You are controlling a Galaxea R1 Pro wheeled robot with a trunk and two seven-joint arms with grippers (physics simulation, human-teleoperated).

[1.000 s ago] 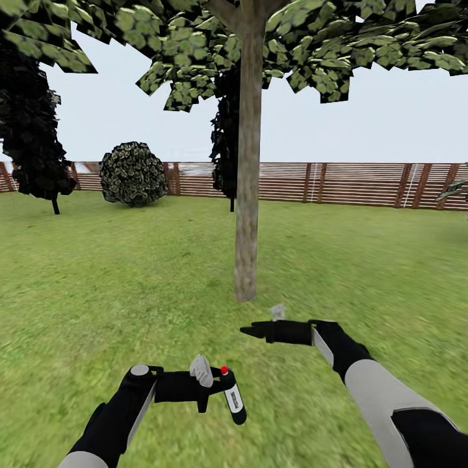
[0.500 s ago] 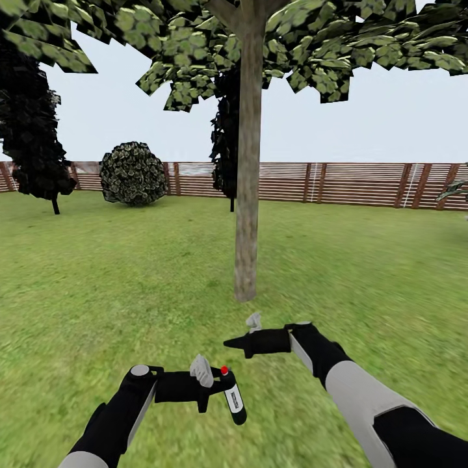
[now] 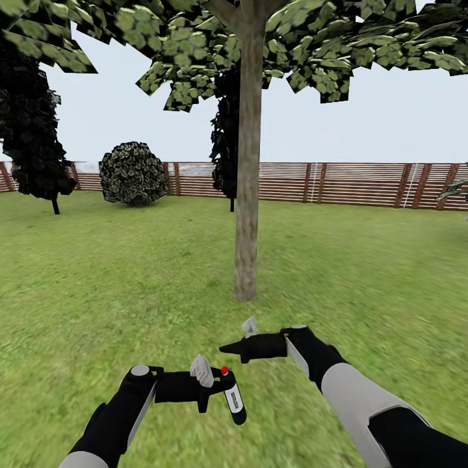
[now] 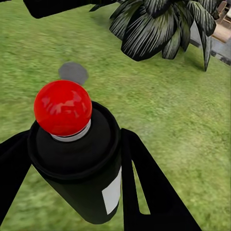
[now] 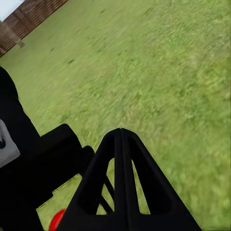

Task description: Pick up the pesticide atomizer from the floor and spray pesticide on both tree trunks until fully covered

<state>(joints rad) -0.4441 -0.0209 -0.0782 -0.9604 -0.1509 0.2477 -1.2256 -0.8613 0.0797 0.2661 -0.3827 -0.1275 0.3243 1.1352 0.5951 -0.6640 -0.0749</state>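
Observation:
The pesticide atomizer [image 3: 233,395], a dark bottle with a white label and a red dot on top, hangs tilted in my left gripper [image 3: 224,389], which is shut on it low over the lawn. In the left wrist view its red ball cap [image 4: 62,107] and black body sit between the two fingers [image 4: 144,187]. A tree trunk [image 3: 247,195], pale and straight, rises just ahead under a leafy crown [image 3: 312,45]. My right gripper [image 3: 229,349] is shut and empty, pointing left just above the left gripper. In the right wrist view its fingers [image 5: 121,159] press together.
Green lawn [image 3: 97,279] spreads all round. A brown slat fence [image 3: 351,183] closes the back. A round bush [image 3: 133,173] and a dark conifer [image 3: 29,130] stand far left, another conifer [image 3: 224,149] behind the trunk. A striped palm-like plant [image 4: 159,24] grows nearby.
My right arm has swung left and drawn back, bringing its shut gripper closer above the left gripper. The left arm, the atomizer and the camera have stayed still.

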